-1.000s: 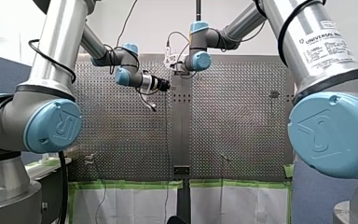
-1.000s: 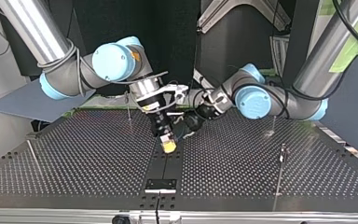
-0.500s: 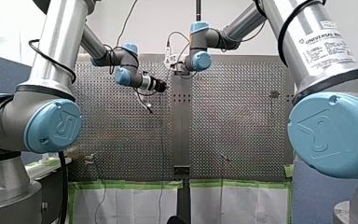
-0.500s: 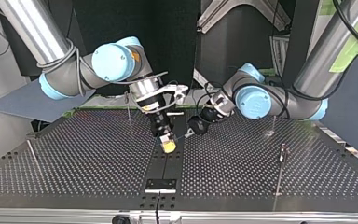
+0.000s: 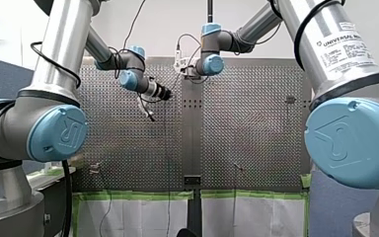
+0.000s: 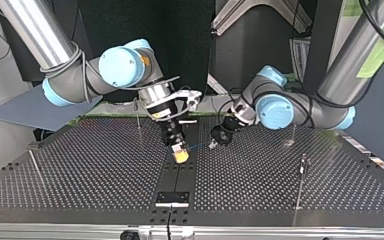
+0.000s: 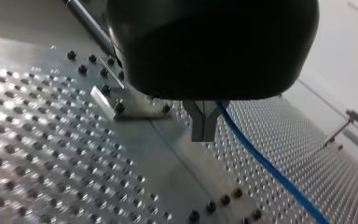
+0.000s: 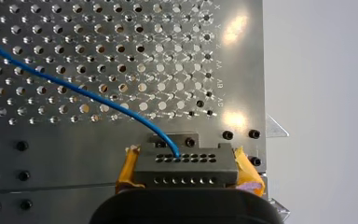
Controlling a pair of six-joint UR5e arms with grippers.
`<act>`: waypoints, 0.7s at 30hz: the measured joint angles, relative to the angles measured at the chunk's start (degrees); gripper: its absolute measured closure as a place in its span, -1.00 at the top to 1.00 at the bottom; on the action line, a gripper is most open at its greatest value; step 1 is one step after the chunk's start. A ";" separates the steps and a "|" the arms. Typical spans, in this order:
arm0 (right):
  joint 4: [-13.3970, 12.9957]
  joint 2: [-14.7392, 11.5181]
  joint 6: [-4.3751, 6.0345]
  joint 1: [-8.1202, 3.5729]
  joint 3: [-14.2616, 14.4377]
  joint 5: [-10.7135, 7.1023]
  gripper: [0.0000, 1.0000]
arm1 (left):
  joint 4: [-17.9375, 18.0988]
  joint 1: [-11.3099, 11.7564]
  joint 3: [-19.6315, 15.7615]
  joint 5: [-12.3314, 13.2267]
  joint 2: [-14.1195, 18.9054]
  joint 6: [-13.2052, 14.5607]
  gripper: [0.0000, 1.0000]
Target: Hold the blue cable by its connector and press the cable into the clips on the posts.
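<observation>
In the right wrist view my right gripper (image 8: 186,179) is shut on the black connector (image 8: 185,167), its yellow pads (image 8: 126,169) pressed against both ends. From the connector the blue cable (image 8: 98,97) runs out over the perforated table. In the top view the right gripper (image 6: 181,156) points down at the table's middle strip. My left gripper (image 6: 215,143) is just to its right, and the cable (image 6: 196,146) stretches between them. In the left wrist view the metal fingers (image 7: 196,122) are shut together on the cable (image 7: 265,165), which trails away past them.
Thin clip posts stand around the table in the top view: one (image 6: 138,116) behind the right gripper, one (image 6: 35,167) at the left, two (image 6: 302,172) (image 6: 292,134) at the right. A small black plate (image 6: 172,197) sits on the centre strip near the front edge.
My left gripper has shut and slid to the top view's right, away from my right gripper, with the blue cable now stretched between them. My right gripper has stayed in place.
</observation>
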 joint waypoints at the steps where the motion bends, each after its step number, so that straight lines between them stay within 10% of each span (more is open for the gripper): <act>1: -0.01 0.00 0.00 0.01 0.08 -0.01 -1.00 | -0.38 0.06 0.00 -0.41 0.06 0.41 -1.00; 21: 0.10 0.00 -0.03 0.25 0.46 -0.14 -1.00 | -0.72 1.90 -5.41 -10.50 8.18 10.50 -1.00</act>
